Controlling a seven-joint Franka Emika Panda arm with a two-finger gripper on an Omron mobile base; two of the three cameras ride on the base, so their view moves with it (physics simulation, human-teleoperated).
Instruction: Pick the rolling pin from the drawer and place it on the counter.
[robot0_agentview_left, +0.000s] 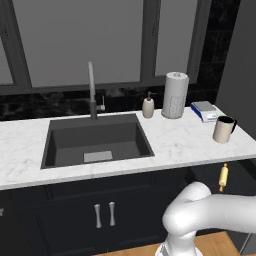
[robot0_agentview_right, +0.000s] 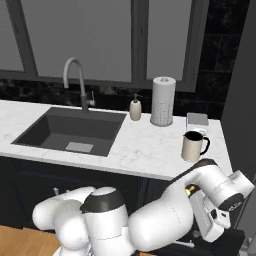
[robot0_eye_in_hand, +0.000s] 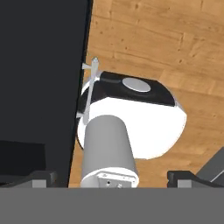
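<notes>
I can see the rolling pin (robot0_agentview_left: 223, 177) lying in the open drawer (robot0_agentview_left: 240, 175) below the right end of the counter (robot0_agentview_left: 180, 142), pale barrel with a tan handle pointing up toward the counter edge. Nothing is holding it. In the right base view a small orange-yellow bit of it (robot0_agentview_right: 190, 190) shows just behind my wrist, so the hand is hanging close over the drawer, but from here I can't say how the pin lies relative to my fingertips.

The gripper (robot0_eye_in_hand: 112, 177) has its fingers spread fully apart with nothing between them; the hand view looks down past them at the dark cabinet front, the wooden floor and my own base, not at the pin.

My judgement: the task is barely started. The drawer is out, the pin is not yet grasped, and the lift and the placing on the marble are all left to do.

As for containers, the drawer holds the rolling pin and I can make out nothing else in it. The sink (robot0_agentview_left: 97, 142) has only a pale rectangle at its bottom. The mug (robot0_agentview_left: 223, 129) stands on the counter above the drawer; I cannot see inside it.
</notes>
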